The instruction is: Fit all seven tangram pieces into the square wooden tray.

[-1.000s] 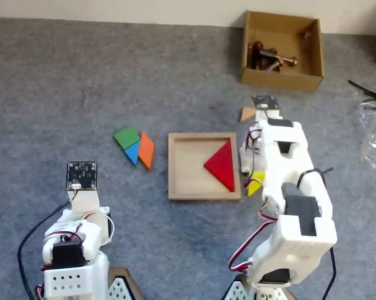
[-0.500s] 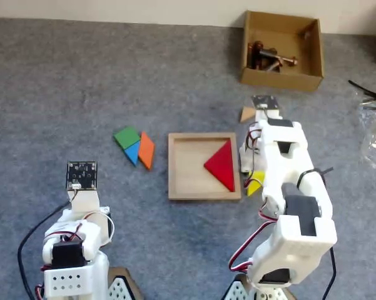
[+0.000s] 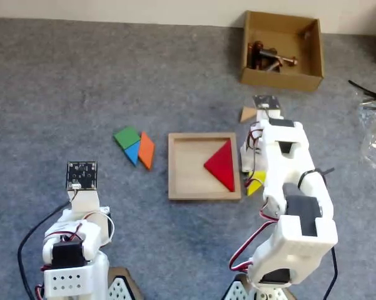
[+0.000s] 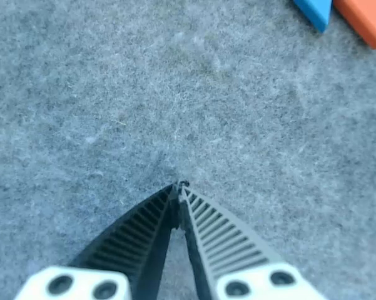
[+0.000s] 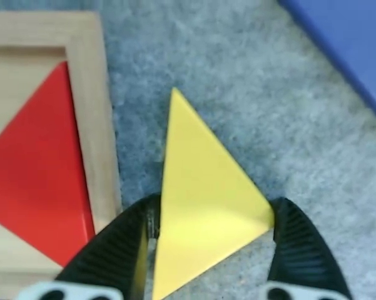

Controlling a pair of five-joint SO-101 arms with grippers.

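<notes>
Ribbed right gripper, clasping flat yellow triangle — beside wooden tray

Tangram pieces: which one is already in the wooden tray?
The red triangle. It lies inside the tray, while the green, blue, orange and yellow ones sit outside it.

From above, my right arm hides most of the yellow triangle. The blue-violet piece is cut off at the right wrist view's edge.
</notes>
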